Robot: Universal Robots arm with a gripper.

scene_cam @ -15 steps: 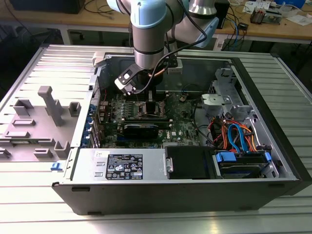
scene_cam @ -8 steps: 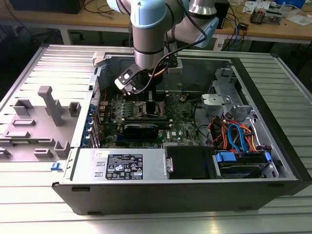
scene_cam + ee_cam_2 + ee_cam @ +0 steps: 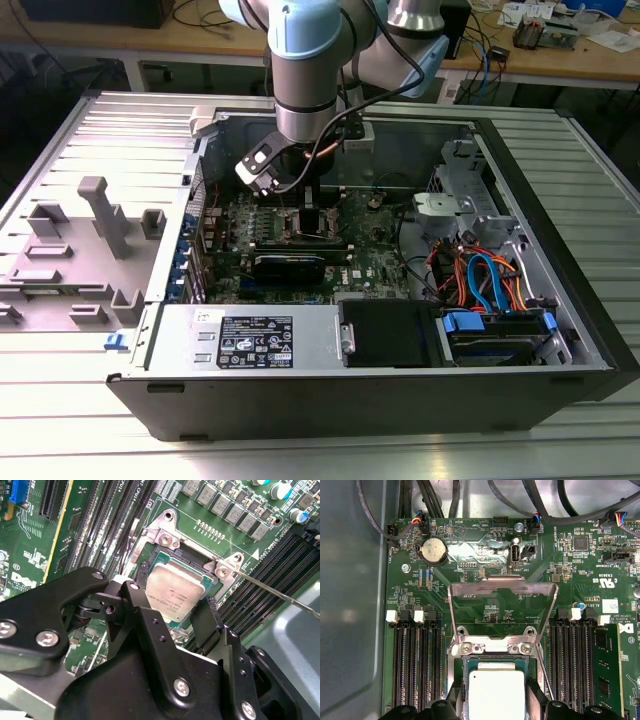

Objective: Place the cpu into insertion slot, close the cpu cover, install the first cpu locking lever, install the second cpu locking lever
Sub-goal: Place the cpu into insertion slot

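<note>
The cpu (image 3: 175, 590) lay flat in its slot (image 3: 156, 560) — step 1 looked done. The pincer (image 3: 170, 598) sat low over it, fingers apart on 2 sides, prob. not squeezing it. The cpu cover (image 3: 502, 580) stood up open & a thin lock bar (image 3: 280, 592) stuck out loose — 3 steps left.

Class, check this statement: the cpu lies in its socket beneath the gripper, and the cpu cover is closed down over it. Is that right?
Not quite. The cpu cover is open and tipped back, away from the cpu, as the first wrist view shows. The rest stands: the cpu lies in place beneath the gripper.
</note>
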